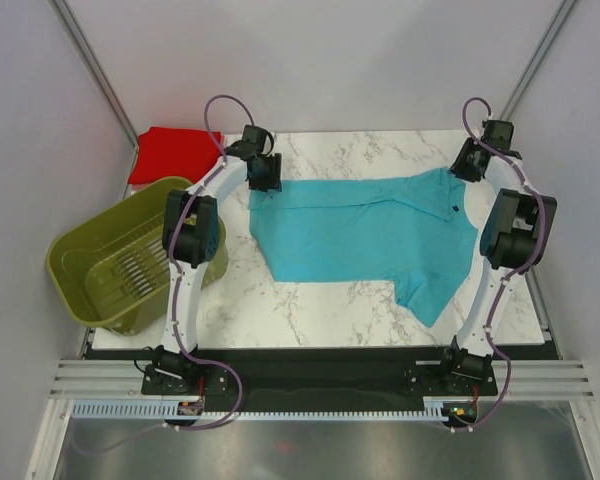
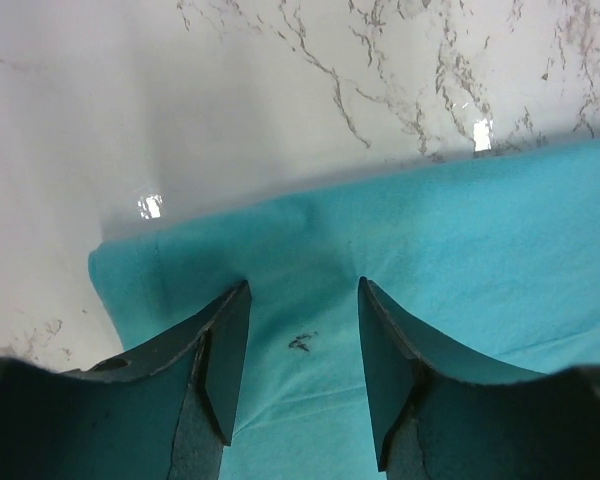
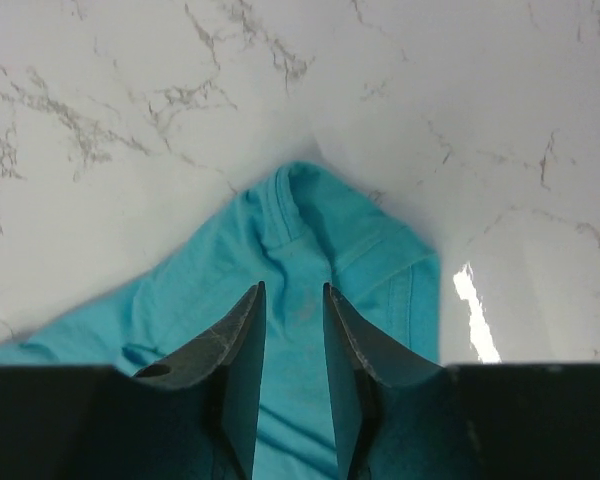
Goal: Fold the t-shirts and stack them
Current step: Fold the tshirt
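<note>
You had the turquoise t-shirt (image 1: pixel 365 225) lying flat across the bench (image 1: pixel 310 310), with the red t-shirt (image 1: pixel 170 155) bundled at its far left corner. Your left gripper (image 2: pixel 303 285) stood released, jaws half open over the turquoise shirt's far left corner. Your right gripper (image 3: pixel 293 290) had its jaws slightly parted over the far right tip, pinching nothing. The cloth looked light and limp, so corners and seams were the places to pinch.

table (image 1: pixel 320 310): white marble-pattern top with grey veins, glossy, with a black strip along the near edge.
turquoise t-shirt (image 1: pixel 360 235): lies spread flat on the top, from the middle over to the right side. collar end toward the far right, one sleeve sticking out toward the near right.
red t-shirt (image 1: pixel 170 152): flat folded square at the far left corner, apart from the turquoise one.
olive-green slotted basket (image 1: pixel 90 265): at the left edge, nearer than the red t-shirt, seems to overhang the edge.
</note>
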Motion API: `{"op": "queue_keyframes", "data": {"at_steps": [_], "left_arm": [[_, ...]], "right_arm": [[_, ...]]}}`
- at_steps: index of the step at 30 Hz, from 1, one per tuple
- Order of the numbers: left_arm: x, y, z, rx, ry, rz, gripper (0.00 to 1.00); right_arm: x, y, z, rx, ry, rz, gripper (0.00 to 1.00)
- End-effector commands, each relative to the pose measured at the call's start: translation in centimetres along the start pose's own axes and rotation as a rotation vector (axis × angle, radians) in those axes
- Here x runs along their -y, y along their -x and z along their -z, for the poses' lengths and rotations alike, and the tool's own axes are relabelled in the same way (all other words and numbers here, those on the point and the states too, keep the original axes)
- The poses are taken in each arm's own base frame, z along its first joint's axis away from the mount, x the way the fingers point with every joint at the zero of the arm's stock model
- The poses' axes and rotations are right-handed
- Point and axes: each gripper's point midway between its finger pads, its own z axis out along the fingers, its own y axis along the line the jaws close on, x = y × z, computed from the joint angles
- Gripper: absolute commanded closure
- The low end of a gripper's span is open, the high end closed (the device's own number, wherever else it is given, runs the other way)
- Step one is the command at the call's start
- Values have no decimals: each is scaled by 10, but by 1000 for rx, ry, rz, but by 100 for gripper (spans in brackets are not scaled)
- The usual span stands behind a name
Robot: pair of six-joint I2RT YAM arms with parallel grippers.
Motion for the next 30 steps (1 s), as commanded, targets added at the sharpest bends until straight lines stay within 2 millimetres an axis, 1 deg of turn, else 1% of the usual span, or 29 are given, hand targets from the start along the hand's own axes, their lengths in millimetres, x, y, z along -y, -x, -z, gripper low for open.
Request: {"op": "queue_keyframes", "data": {"at_steps": [1,2,3,4,5,6,7,8,9,11,12,13,14,15,16,17,19,20,21,22,23,24,25,26,27,28,30], "left_arm": [[0,1,-1,-1,-7,33,45],[1,2,1,2,-13,31,45],[3,6,6,12,-18,28,45],[5,10,10,22,-22,26,45],[8,12,14,26,-37,26,45],[12,21,24,51,-53,27,45],[16,24,30,59,-67,28,45],[21,27,36,63,-92,35,45],[28,36,50,89,-111,32,45],[35,40,65,103,-136,35,45],[38,42,72,111,-148,38,45],[45,49,88,135,-169,41,45],[49,44,93,123,-184,54,45],[53,40,98,116,-199,63,45],[64,44,119,138,-227,63,45],[65,27,118,98,-234,79,45],[76,16,130,84,-265,74,45],[82,8,140,74,-289,59,45],[84,4,145,74,-294,46,45],[84,-11,146,48,-289,46,45],[87,-9,162,73,-300,34,45],[87,-13,167,71,-300,32,45],[86,-23,168,53,-302,38,45],[90,-26,174,51,-324,34,45],[92,-26,186,65,-340,30,45],[94,-35,186,49,-349,23,45],[96,-37,197,62,-359,10,45]], "right_arm": [[-14,2,37,-13,48,33,63],[-16,-1,44,-16,53,46,62],[-23,-4,47,-23,70,61,62],[-27,-7,50,-28,92,96,59],[-35,-10,53,-36,123,117,57],[-44,-15,52,-51,163,138,56],[-60,-21,54,-76,267,162,55],[-66,-26,50,-96,305,167,54],[-72,-31,49,-108,333,178,53],[-75,-39,45,-130,357,215,51],[-80,-43,44,-140,371,235,50],[-83,-45,43,-143,388,260,44],[-89,-50,42,-153,426,301,37],[-96,-54,40,-158,441,341,35],[-98,-57,39,-165,444,361,34],[-98,-59,35,-165,447,384,34],[-102,-60,35,-167,477,399,34],[-102,-62,31,-172,489,405,34],[-101,-63,29,-174,490,413,34],[-100,-66,25,-182,492,415,35],[-100,-68,24,-187,495,417,35],[-99,-70,21,-191,496,424,36],[-97,-73,20,-199,496,426,36],[-97,-75,16,-207,498,425,36],[-98,-76,16,-211,513,423,36],[-99,-79,14,-219,523,419,35],[-100,-81,12,-227,537,414,36]]}}
